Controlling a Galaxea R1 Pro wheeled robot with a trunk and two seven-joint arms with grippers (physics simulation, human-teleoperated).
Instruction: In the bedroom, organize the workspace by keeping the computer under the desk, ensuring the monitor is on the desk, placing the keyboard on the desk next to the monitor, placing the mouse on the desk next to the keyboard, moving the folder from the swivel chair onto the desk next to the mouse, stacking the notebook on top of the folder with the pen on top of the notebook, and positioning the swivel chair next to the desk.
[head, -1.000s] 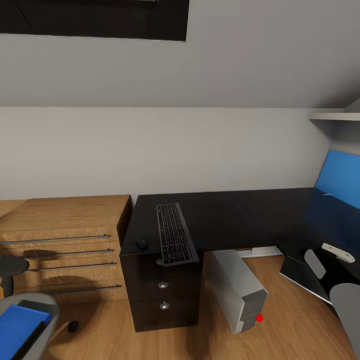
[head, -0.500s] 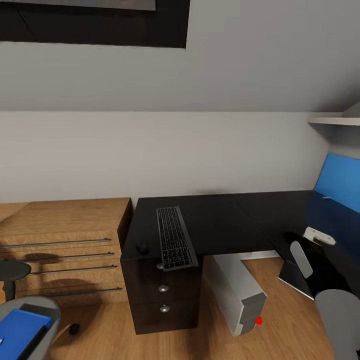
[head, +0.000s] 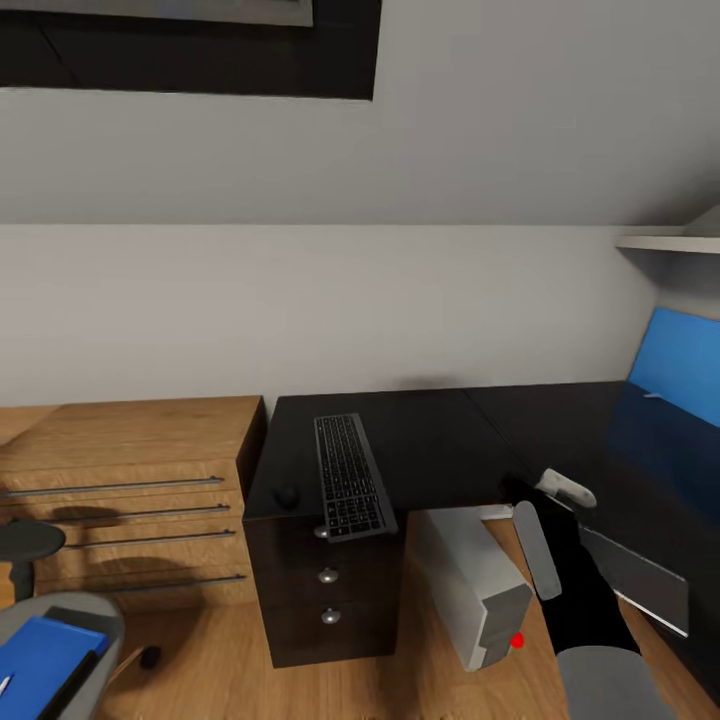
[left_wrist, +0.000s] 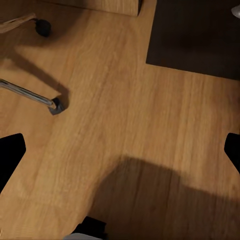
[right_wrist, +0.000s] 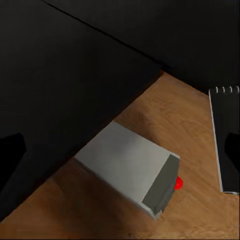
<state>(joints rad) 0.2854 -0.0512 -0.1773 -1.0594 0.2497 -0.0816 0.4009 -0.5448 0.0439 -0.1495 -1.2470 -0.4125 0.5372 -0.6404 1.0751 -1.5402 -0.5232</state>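
Two grippers open, holding nothing.
Your right gripper (head: 556, 497) hangs over the desk (head: 440, 445) edge above the computer (head: 472, 582); keyboard (head: 348, 474) and mouse (head: 287, 494) lie on the desk, folder (head: 40, 663) on the chair (head: 95, 612).

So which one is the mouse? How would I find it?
Look at the black desk against the wall. The long keyboard lies near its left end, and the mouse sits just left of that. It is a small, round, black lump, with no keys.
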